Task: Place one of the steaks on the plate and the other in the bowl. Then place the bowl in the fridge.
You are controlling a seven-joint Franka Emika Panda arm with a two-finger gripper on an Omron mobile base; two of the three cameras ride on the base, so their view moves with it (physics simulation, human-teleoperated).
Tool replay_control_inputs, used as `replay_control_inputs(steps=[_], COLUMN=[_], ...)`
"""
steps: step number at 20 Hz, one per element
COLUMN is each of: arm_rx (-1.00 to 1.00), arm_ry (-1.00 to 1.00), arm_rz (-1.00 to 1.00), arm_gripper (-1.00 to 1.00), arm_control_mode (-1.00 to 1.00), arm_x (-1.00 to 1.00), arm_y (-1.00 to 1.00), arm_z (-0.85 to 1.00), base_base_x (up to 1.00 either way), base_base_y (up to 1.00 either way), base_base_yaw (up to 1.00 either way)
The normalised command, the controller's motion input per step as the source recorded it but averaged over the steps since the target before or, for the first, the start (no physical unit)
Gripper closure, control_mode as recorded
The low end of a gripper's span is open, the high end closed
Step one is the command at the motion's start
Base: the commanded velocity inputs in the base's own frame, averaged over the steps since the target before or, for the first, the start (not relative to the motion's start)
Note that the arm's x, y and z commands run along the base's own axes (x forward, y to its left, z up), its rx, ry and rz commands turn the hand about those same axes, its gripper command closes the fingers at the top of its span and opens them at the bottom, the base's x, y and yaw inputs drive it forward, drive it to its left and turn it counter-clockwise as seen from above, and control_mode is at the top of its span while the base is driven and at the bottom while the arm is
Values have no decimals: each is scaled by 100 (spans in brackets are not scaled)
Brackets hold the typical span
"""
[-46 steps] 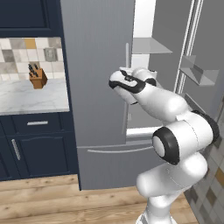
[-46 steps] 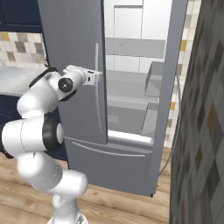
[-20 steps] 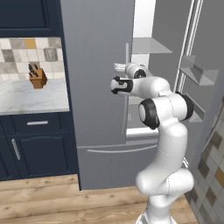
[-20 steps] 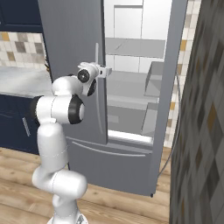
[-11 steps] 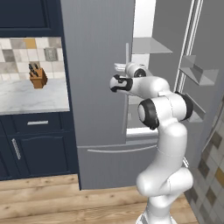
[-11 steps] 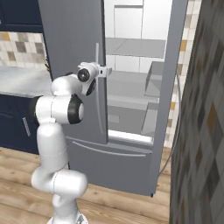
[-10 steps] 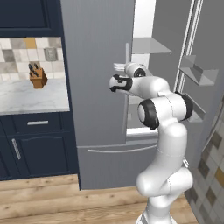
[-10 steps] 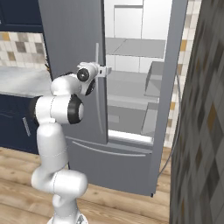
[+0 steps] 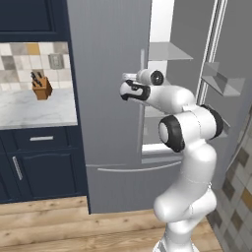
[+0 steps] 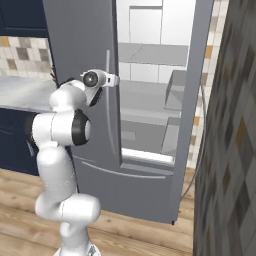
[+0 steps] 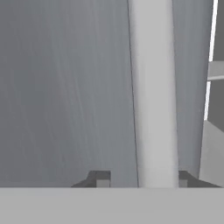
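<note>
Change since earlier frames: gripper (image 11: 142, 178) has stayed at the fridge handle (image 11: 153, 92); the arm has folded upright and the jaws have narrowed from wide.
Gripper state: half-closed around the handle, one fingertip (image 11: 101, 178) on either side of the pale bar. Whether the pads touch it cannot be told, so a firm grip is not confirmed.
Gripper location: at mid-height on the fridge (image 9: 113, 98), against the left door (image 10: 82, 45), seen at the handle in the right base view (image 10: 111, 80).
Handle: long vertical bar near the door's free edge, running up the hand view.
Fridge: left door standing in front of the cabinet, right door (image 9: 231, 74) swung open. Pale shelves (image 10: 150, 52) visible between the doors, with door bins (image 9: 219, 81) on the open one.
Task things: no steaks, plate or bowl can be seen on the shelves, as far as they show, nor on the counter beside the fridge.
Progress, as judged: the step in hand appears to be a door operation on the fridge. Whether the bowl is already inside cannot be told. If it is, only shutting up remains; if not, the steak and bowl work is still outstanding.
Surface: pale marbled counter (image 9: 29, 106) left of the fridge, carrying a knife block (image 9: 41, 87). Navy cabinets (image 9: 42, 162) below it and tiled backsplash (image 9: 27, 61) behind.
Room: wood plank floor (image 9: 74, 221) in front of the fridge; a mottled tiled wall (image 10: 230, 125) stands right of the fridge.
</note>
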Motion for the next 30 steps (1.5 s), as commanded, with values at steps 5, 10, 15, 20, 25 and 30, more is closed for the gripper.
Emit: replay_control_inputs(steps=[5, 10, 15, 20, 25, 30], arm_rx=[3, 4, 3, 13, 27, 45], arm_ry=[19, 15, 0, 0, -11, -2], arm_rz=[-9, -8, 0, 0, 0, 0], arm_gripper=[100, 100, 100, 100, 100, 100], arm_control_mode=[-100, -100, -100, -100, -100, -100], arm_x=[-100, -100, -54, -44, -82, -100], arm_y=[100, 100, 100, 100, 39, -100], arm_z=[-11, -14, -34, -33, 40, 100], base_base_x=[0, 0, 0, 0, 0, 0], base_base_y=[0, 0, 0, 0, 0, 0], base_base_yaw=[0, 0, 0, 0, 0, 0])
